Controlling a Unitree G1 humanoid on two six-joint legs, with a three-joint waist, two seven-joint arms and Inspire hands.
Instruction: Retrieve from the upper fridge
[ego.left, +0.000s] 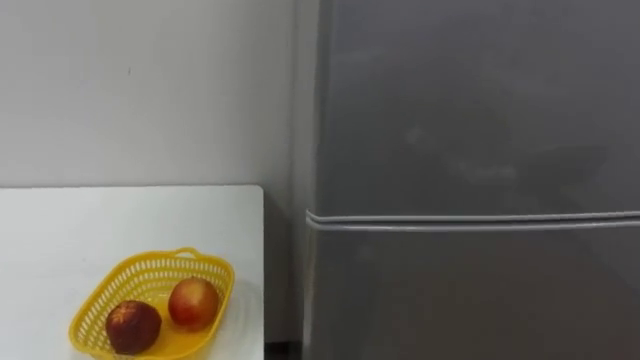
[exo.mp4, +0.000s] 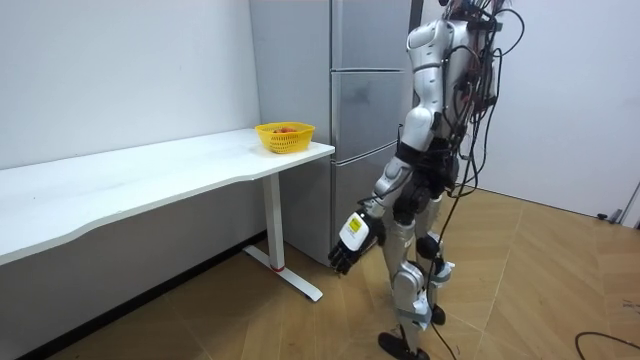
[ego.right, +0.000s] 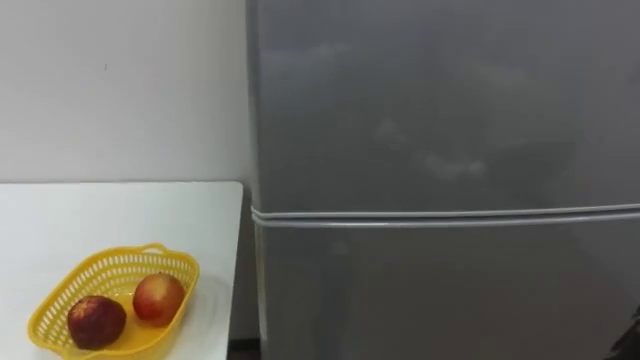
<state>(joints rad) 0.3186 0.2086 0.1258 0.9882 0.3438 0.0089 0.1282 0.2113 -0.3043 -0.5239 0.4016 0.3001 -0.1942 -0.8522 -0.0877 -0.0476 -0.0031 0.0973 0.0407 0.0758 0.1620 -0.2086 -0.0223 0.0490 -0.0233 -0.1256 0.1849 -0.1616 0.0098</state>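
- A plain white wall runs behind the scene, and the room view shows a floor of light wooden parquet laid in a herringbone pattern.
- A long white desk on white legs stands along that wall, its end just beside a tall grey metal fridge.
- Near that end of the desk sits a yellow perforated plastic basket with a small loop handle.
- In the basket lie a dark red round fruit and a red-orange round fruit, close to each other.
- The fridge's upper door is closed, so whatever that compartment holds is hidden behind it.
- A pale horizontal seam separates it from the lower door, which is also closed.
- Both doors are smooth and matte, with faint smudges on the upper one.
- The robot stands upright on the parquet right before the fridge, facing it, with the desk at its left.
- The left robot hand hangs low beside the thigh, well apart from the fridge doors and the desk, touching nothing. Whether it is spread or closed cannot be told at this distance.
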